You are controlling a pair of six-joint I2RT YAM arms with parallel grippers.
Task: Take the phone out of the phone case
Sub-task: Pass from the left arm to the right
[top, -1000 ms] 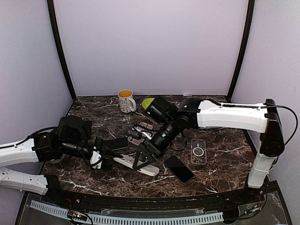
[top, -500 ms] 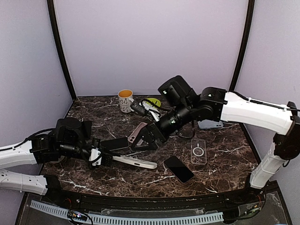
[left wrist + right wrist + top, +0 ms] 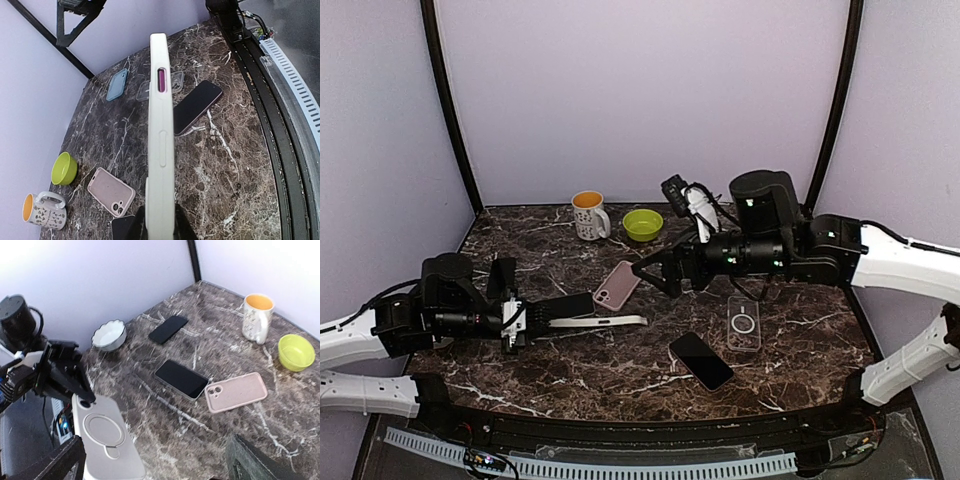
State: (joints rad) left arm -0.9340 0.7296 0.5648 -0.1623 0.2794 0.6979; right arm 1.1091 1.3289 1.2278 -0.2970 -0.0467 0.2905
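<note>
Our left gripper (image 3: 513,323) clamps one end of the stiff, slick phone case (image 3: 600,322); we judge our spread right gripper (image 3: 658,275) should peel its free corner.

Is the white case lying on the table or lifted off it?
Lifted: the left gripper is shut on one end of the white case, which juts out edge-up above the table.

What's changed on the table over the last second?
The right gripper came off the white case, opened wide and drew back up and right. The left gripper stayed shut on the case, shifting it left and levelling it. The black phone, clear case, mug and green bowl did not move.
</note>
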